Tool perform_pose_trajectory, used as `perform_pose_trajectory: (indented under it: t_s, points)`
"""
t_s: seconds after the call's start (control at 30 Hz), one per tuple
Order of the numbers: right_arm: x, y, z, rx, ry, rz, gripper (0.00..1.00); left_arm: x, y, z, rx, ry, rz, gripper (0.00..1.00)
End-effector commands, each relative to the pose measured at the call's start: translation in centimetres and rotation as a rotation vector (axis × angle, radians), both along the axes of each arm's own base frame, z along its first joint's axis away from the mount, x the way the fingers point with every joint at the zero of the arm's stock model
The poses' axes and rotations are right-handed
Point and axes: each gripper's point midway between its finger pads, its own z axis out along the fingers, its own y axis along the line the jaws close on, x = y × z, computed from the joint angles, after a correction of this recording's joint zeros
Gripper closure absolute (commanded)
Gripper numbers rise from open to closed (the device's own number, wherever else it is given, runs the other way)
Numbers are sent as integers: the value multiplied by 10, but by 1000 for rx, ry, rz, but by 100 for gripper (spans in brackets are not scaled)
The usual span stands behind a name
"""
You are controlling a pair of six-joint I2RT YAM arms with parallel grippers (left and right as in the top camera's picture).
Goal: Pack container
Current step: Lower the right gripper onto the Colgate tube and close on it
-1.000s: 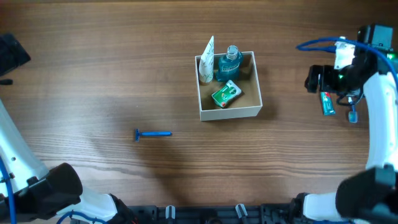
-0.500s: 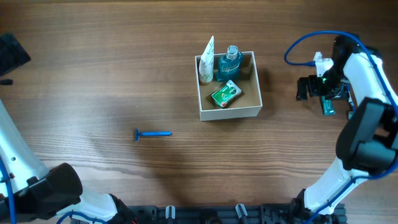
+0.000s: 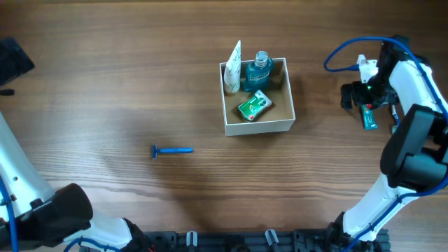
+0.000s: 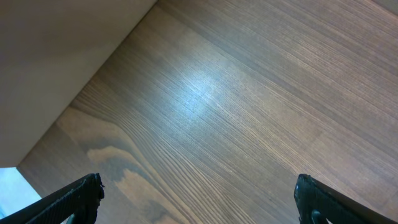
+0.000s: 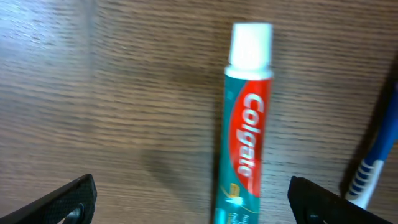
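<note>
The container, a square white box with a tan inside, sits at the table's centre. It holds a white tube, a blue bottle and a green packet. A Colgate toothpaste tube lies at the far right, also in the right wrist view. My right gripper is open above it, the tube lying between the fingertips. A blue razor lies left of the container. My left gripper is open and empty over bare wood.
A blue and white toothbrush lies just right of the toothpaste. The right arm with its blue cable stands at the far right. The left arm's base fills the left edge.
The right arm has swung in over the toothpaste tube, first shifting left, then settling slightly right above it. The left arm and the container's contents have not moved.
</note>
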Motion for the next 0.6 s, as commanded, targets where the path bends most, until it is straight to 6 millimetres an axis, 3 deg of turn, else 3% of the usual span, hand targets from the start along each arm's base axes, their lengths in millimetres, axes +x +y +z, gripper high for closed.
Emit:
perform_pose_trajectory:
  t_s: [0.0,0.57]
  points:
    - [0,-9,1,16,-16,36,0,1,2,1,-8,-15,17,0]
    - [2,-7,-12,72,-18,21,0,1,1,1,-8,-15,17,0]
